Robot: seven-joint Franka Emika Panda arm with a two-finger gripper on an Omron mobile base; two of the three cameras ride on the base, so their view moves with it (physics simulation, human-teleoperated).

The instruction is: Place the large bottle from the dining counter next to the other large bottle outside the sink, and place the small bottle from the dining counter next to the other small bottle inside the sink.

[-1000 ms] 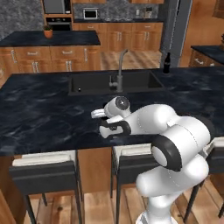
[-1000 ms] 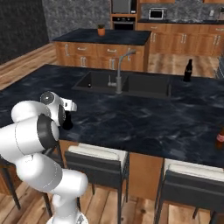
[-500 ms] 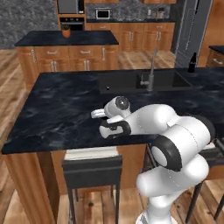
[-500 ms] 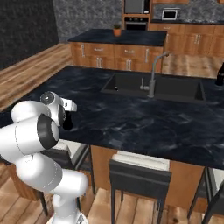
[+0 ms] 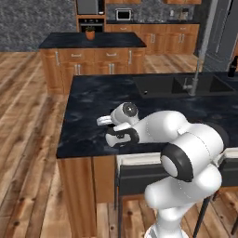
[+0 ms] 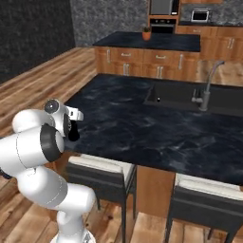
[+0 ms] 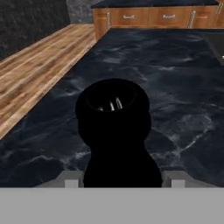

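Note:
My gripper (image 7: pixel 122 179) is shut on the large bottle (image 7: pixel 114 127), a black bottle that stands between the fingertips and blocks much of the hand view. From the base, the gripper (image 5: pixel 116 135) hovers low over the front left part of the dining counter (image 5: pixel 88 109), and the bottle shows as a dark shape (image 6: pixel 73 134) at the hand. The black sink (image 5: pixel 183 86) with its grey faucet (image 5: pixel 201 51) lies far to the right. Another dark bottle (image 5: pixel 231 69) stands at the right edge, behind the sink. The small bottles are out of view.
Pale-cushioned stools (image 6: pixel 100 166) (image 6: pixel 205 191) stand under the counter's front edge. The counter's left end (image 5: pixel 62 139) drops to wooden floor (image 5: pixel 28 139). A second dark-topped counter (image 5: pixel 90 42) with a potted plant (image 5: pixel 90 33) stands behind.
The whole scene has slid to the right in both base views, so the base has driven left along the counter. The arm's pose and its grip on the black bottle are unchanged.

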